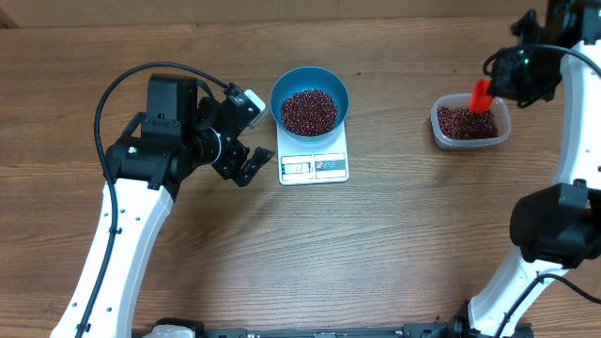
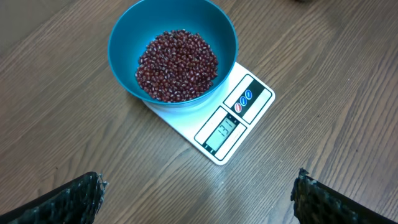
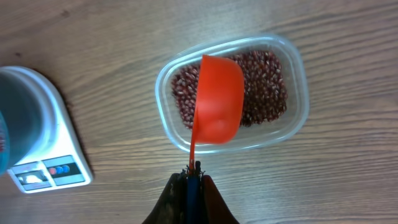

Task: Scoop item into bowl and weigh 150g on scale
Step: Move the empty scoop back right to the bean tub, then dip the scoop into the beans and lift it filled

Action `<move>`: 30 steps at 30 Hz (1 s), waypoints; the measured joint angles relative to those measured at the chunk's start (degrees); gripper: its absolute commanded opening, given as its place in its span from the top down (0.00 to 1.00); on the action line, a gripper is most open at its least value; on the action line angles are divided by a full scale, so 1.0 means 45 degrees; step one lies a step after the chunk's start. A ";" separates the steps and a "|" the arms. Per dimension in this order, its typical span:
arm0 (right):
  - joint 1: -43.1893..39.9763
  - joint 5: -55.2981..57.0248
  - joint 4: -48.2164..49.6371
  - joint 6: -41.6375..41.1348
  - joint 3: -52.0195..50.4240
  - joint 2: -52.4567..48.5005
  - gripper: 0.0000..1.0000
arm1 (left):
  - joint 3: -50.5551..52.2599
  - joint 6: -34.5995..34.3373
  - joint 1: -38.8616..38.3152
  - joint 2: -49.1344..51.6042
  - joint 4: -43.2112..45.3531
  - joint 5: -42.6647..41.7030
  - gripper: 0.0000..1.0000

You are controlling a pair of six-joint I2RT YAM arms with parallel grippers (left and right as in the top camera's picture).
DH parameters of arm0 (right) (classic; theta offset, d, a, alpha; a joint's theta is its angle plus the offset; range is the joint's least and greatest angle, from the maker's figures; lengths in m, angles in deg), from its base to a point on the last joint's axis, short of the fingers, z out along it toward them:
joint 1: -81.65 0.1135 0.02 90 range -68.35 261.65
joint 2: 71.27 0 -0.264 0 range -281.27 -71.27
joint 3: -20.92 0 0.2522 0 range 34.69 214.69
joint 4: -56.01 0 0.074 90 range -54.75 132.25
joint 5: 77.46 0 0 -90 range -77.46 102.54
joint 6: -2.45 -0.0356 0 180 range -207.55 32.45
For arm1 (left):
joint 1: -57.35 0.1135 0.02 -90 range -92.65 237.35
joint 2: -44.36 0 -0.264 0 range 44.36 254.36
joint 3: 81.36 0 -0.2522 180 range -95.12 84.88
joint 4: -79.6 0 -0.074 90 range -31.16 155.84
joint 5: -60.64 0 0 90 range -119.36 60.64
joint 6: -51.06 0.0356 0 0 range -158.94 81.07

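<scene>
Left jaws: wide, empty, at 9 o'clock of the scale (image 1: 313, 150), likely keeping its display (image 2: 222, 129) in view.
Right jaws: clamped on the handle of the red scoop (image 3: 217, 99) above the tub (image 3: 297, 74) at 3 o'clock, poised to dip.
Beans (image 2: 177, 65): heaped in the blue bowl (image 2: 124, 37) on the scale; more in the tub.

A deep blue bowl (image 2: 186, 15) stands upright on the back of the flat white scale (image 2: 180, 121) — display and buttons (digits unclear) uncovered in front. Maroon beans (image 2: 177, 65) heap inside the bowl; more fill a clear tub (image 1: 470, 144), well apart.
</scene>
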 measured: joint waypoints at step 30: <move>0.0000 0.0539 0.3084 0.0058 -0.3648 0.0000 0.96 | 0.0000 0.0000 0.0000 0.0000 -0.0005 0.0000 0.01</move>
